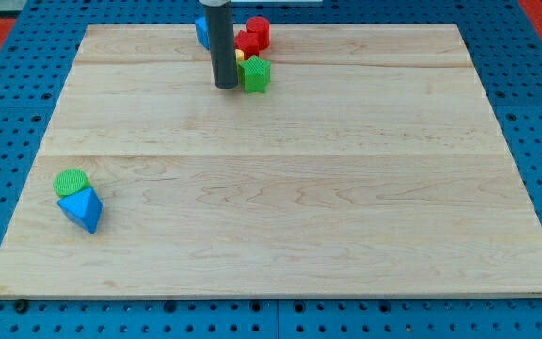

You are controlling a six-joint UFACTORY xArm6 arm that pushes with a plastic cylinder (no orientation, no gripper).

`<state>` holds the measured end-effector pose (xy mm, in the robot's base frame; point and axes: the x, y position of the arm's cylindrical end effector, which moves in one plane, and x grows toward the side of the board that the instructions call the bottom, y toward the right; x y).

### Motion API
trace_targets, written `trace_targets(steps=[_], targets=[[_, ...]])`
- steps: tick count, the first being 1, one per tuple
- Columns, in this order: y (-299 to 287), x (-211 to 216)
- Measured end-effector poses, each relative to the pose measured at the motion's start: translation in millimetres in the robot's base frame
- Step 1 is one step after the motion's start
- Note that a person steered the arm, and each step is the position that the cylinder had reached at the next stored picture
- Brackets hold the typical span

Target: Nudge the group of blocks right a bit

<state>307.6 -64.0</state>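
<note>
My tip (pixel 225 87) sits near the view's top, on the wooden worktop (pixel 280 207). It is just to the left of a small group of blocks. There are no jaws on this arm, only a straight dark rod, so there is nothing to be apart or together.

The group is near the top edge of the worktop, a little left of the middle. It has a green star block (pixel 255 74), a red cylinder (pixel 258 31) and another red block (pixel 246 41) whose shape I cannot make out. A tiny bit of a yellow block (pixel 239 56) peeks out beside the rod. A blue block (pixel 200 30) pokes out on the rod's left side, mostly hidden. My tip looks very close to the green star, maybe touching it; I cannot tell for sure.

Far away, near the view's bottom left, a green cylinder (pixel 71 182) touches a blue block (pixel 82 209) with a pointy shape. These two are not part of the group.

I think the blocks are small, light and hard. They should slide easily on the smooth wood. They may also spin or slip apart, so a slow push from the left side, low on the blocks, seems best.

I see no words, labels or brands anywhere.
</note>
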Motion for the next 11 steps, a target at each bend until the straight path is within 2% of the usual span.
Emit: trace_targets(steps=[2,3,4,5,6,9,11], targets=[[-20.5,-11.1],[-103.2,-22.5],[-149.3,-53.7],[-139.1,-99.5],[-112.6,-116.3],[-48.2,-115.1],[-43.3,-102.7]])
